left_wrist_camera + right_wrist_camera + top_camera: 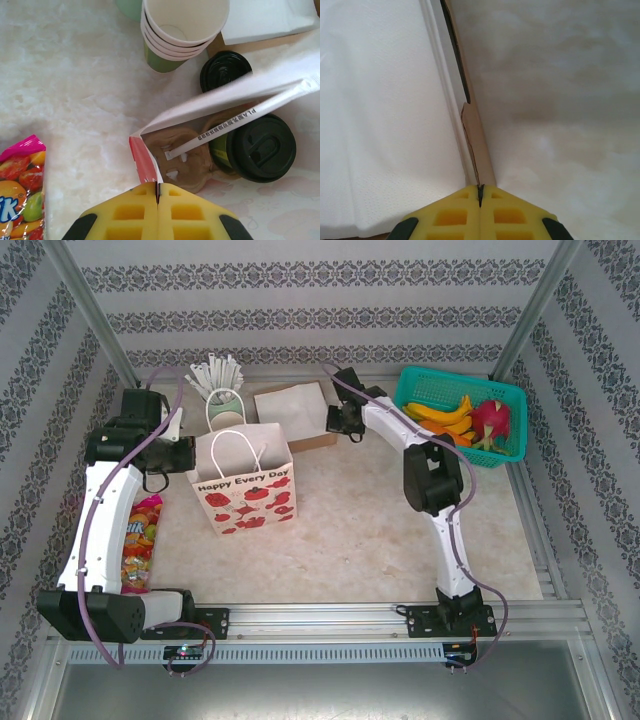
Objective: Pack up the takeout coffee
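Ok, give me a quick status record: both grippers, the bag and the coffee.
left gripper: shut on the rim of the paper bag
right gripper: shut on the edge of the cardboard tray, beside the white napkins
takeout coffee: lid on, apparently inside the bag, in a brown carrier
spare lid: on the table, beside the stacked cups

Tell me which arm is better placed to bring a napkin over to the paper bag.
Right, probably. The right pincer is shut at the edge of the napkin stack, behind the paper bag. The left pincer is shut on the bag's rim, with the takeout coffee inside, so it looks occupied.
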`<control>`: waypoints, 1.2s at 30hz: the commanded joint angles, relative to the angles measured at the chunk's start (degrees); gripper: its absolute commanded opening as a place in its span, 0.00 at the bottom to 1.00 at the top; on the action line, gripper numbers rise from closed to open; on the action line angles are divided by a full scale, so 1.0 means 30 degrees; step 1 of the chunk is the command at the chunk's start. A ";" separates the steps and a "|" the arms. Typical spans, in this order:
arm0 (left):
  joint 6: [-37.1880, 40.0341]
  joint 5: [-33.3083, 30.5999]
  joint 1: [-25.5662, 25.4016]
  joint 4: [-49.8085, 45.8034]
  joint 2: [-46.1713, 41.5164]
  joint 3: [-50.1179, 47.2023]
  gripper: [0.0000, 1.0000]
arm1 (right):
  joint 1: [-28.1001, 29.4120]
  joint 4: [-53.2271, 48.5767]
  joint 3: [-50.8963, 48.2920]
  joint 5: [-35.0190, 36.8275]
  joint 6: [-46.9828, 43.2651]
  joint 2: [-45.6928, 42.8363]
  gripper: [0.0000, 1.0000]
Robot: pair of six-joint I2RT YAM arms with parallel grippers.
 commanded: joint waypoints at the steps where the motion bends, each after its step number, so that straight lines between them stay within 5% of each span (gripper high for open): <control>1: 0.0438 0.0666 0.0167 0.0494 -0.0360 -0.0297 0.00 | -0.0859 -0.0465 -0.2517 0.1080 -0.1036 -0.2024 0.01; 17: 0.0455 -0.0532 0.0198 0.0788 -0.0968 -0.0476 0.00 | -0.3149 0.0444 -1.5157 0.1322 -0.3834 -1.0224 0.00; 30: -0.1006 0.5013 -0.0361 0.1820 -0.0714 -0.1058 0.00 | -0.3934 -0.1419 -2.0640 -0.1264 -0.4237 -1.6585 0.01; 34: -0.1053 0.5549 -0.0938 0.2060 -0.0401 -0.0941 0.00 | -0.3884 -0.2399 -2.1018 -0.0715 -0.3865 -1.7593 0.07; 36: -0.0962 0.5858 -0.0992 0.2193 -0.0165 -0.0996 0.00 | -0.3868 -0.2827 -2.0670 -0.0168 -0.3714 -1.7787 0.19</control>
